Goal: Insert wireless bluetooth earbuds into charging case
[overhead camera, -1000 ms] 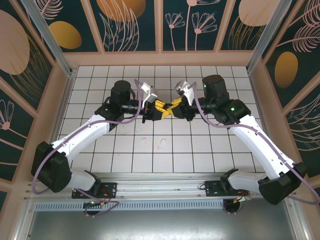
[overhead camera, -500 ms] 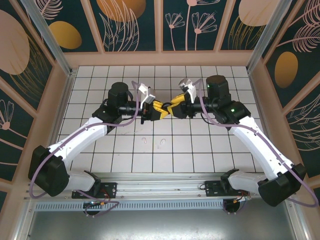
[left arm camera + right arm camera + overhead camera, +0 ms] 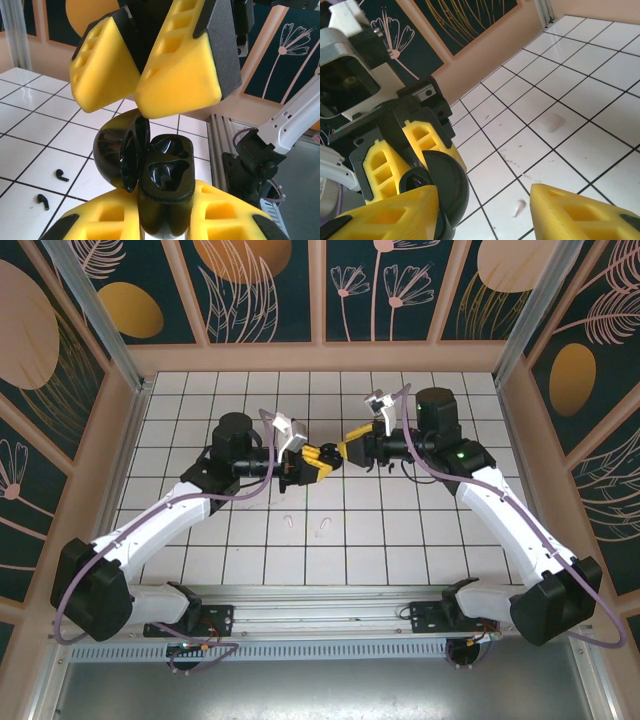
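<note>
two sockets (image 3: 169,147) sit empty in the open black charging case (image 3: 165,185) — left gripper (image 3: 167,225) pinches its base, right gripper (image 3: 140,87) is spread, so back off without nudging the lid (image 3: 117,150).

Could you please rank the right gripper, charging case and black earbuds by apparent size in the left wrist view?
1. right gripper
2. charging case; both are near the lens, so this is unsure
3. black earbuds, the two alike
</note>
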You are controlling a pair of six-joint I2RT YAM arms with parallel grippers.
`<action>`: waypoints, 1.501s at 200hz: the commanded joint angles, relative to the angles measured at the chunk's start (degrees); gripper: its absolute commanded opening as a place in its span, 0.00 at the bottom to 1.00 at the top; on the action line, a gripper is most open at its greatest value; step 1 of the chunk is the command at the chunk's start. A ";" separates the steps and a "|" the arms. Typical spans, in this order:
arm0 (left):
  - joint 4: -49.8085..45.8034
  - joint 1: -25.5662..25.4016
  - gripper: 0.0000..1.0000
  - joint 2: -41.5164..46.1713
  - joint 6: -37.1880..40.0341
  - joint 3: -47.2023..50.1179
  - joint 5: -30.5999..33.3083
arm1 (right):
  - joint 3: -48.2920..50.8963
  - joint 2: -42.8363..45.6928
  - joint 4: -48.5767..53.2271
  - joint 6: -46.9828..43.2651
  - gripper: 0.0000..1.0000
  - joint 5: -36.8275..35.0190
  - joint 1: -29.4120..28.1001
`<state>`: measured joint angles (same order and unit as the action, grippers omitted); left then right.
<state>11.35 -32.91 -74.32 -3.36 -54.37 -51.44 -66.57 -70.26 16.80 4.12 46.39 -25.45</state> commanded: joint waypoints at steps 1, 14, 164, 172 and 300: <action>3.57 -0.20 0.00 2.23 -0.29 0.94 4.30 | 1.10 2.52 -2.46 2.98 0.54 0.13 0.86; 3.83 -0.21 0.00 2.43 -0.45 1.30 5.60 | 2.73 4.16 -4.62 5.12 0.55 0.73 1.27; 4.28 -0.22 0.00 2.70 -0.74 6.00 15.73 | 3.92 -8.77 6.06 25.15 0.43 -22.06 7.31; 4.59 -0.20 0.00 2.78 -0.48 6.62 16.63 | 3.99 -10.20 5.74 26.11 0.42 -22.58 7.30; 11.42 -0.20 0.00 2.25 0.41 13.22 20.76 | 2.93 -26.17 -2.92 35.72 0.26 -35.10 4.71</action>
<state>16.23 -32.95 -72.69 -0.54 -43.68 -31.55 -62.15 -95.88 16.14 37.95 15.29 -19.18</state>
